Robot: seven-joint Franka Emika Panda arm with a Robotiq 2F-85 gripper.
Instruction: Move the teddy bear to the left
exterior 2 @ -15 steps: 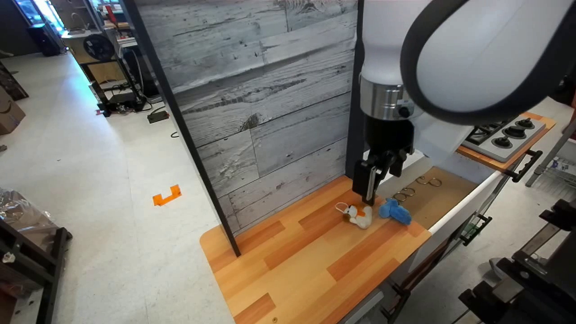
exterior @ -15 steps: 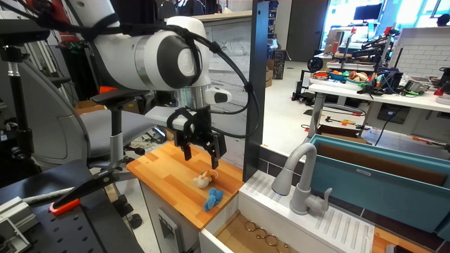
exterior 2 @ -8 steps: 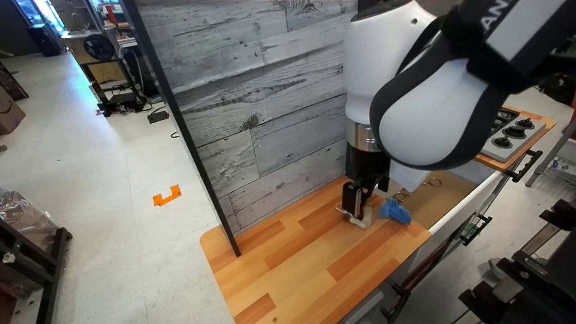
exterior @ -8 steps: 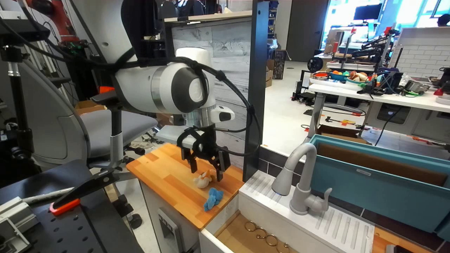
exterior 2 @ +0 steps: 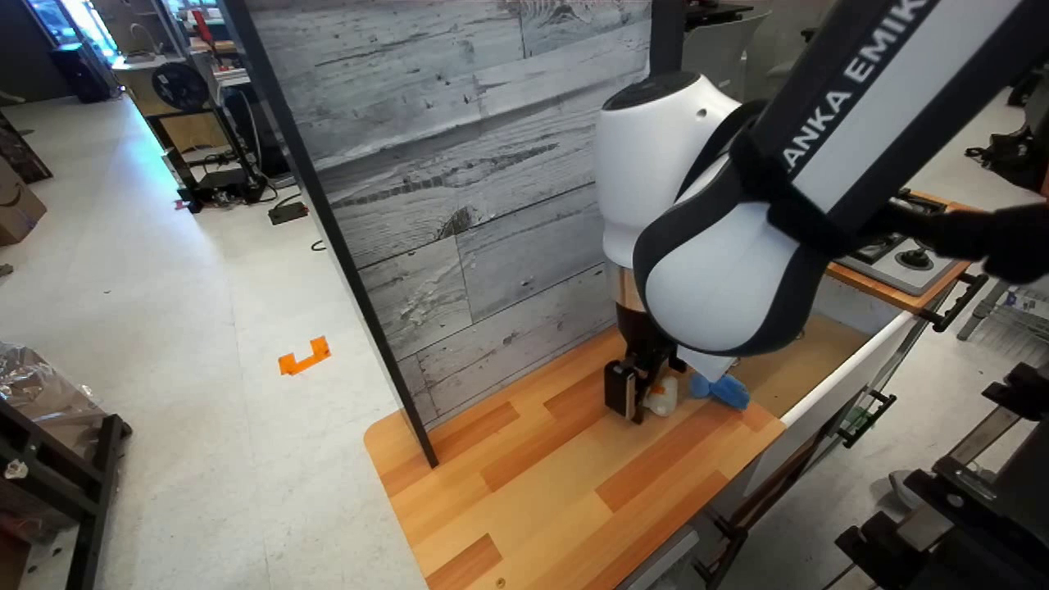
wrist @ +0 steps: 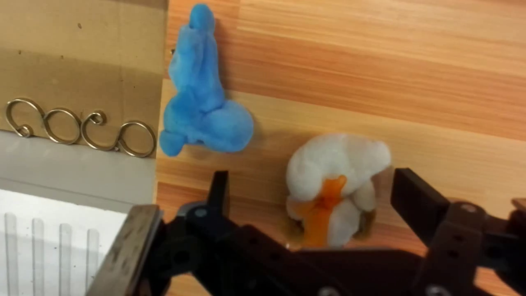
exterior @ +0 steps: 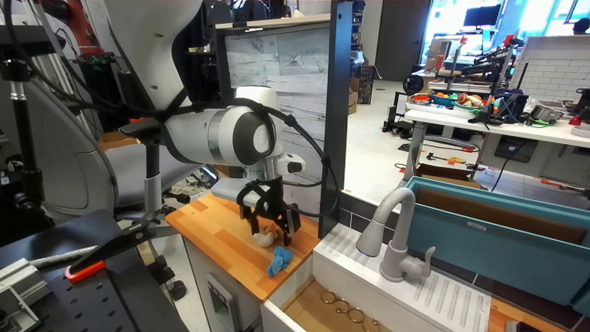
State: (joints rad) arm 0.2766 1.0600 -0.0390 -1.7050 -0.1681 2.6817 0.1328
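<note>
The teddy bear is a small cream plush with an orange band. It lies on the wooden counter in both exterior views and in the wrist view. My gripper is open and low over the counter, with its fingers on either side of the plush. In the wrist view the gripper shows gaps between the plush and both fingers; the right finger is closer to it. The plush's lower end is partly hidden behind the gripper body. In an exterior view a finger hides part of it.
A blue plush lies close by, near the counter edge. Beyond that edge is an open drawer with curled metal rings. A grey faucet and a dark post stand beside it. A wood-panelled wall backs the wooden counter.
My gripper has come down from above the counter until its open fingers stand around the cream plush. Both plush toys stay where they were.
</note>
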